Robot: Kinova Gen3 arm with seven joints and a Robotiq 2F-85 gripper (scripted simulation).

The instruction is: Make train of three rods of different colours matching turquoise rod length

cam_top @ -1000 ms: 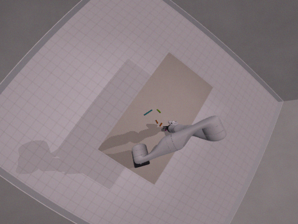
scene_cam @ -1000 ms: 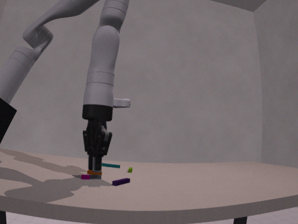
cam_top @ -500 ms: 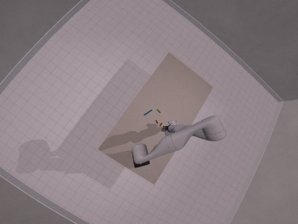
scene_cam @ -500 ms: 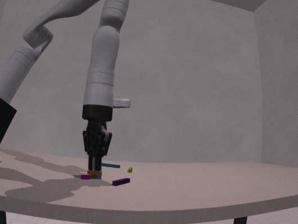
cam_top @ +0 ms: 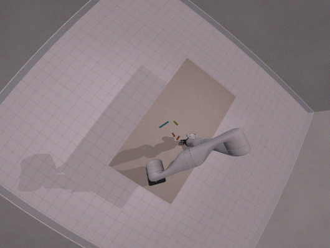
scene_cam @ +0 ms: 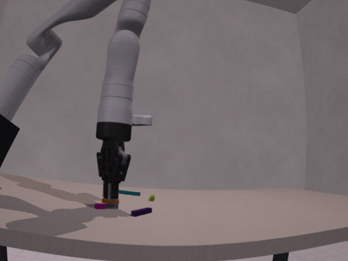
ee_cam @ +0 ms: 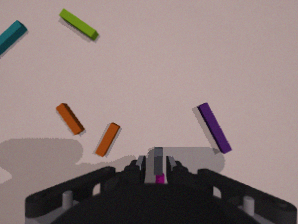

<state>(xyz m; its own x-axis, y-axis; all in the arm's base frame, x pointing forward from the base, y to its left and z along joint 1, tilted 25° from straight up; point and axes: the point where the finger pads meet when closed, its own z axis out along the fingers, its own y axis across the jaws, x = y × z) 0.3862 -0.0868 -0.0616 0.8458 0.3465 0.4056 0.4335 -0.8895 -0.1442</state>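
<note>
wrist view: grey rod (cam_top: 180, 144) (scene_cam: 112, 206) (ee_cam: 158, 160) and magenta rod (cam_top: 183, 144) (scene_cam: 100, 206) (ee_cam: 160, 178) look end to end; lime rod (cam_top: 175, 123) (scene_cam: 152, 198) (ee_cam: 79, 24) left to add; gripper (cam_top: 182, 142) (scene_cam: 110, 198) (ee_cam: 155, 164) part-open, empty.
</note>
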